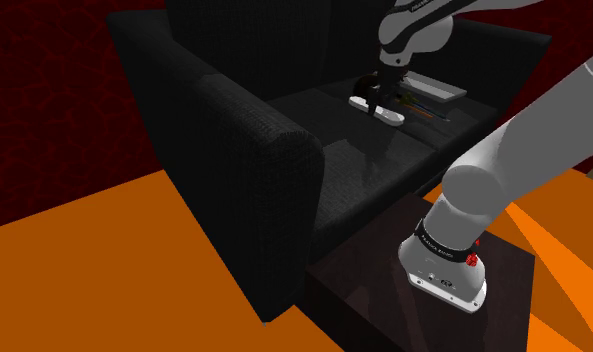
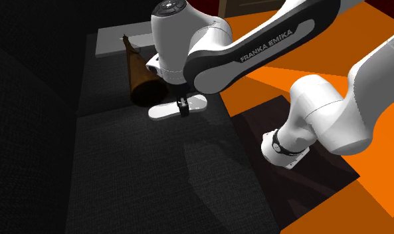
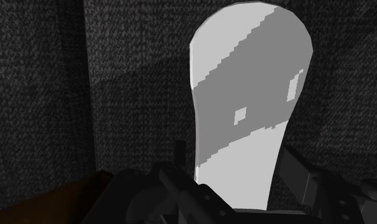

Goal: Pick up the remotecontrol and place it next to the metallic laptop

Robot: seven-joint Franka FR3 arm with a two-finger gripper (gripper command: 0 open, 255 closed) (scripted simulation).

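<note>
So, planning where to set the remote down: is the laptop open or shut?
Shut: the laptop lies as one flat grey slab on the sofa seat, no screen raised.

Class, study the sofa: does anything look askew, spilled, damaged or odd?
A brown vase-like object lies tipped on its side on the sofa. The remote lies flat on the sofa seat, with the laptop flat nearby; nothing looks spilled or broken.
</note>
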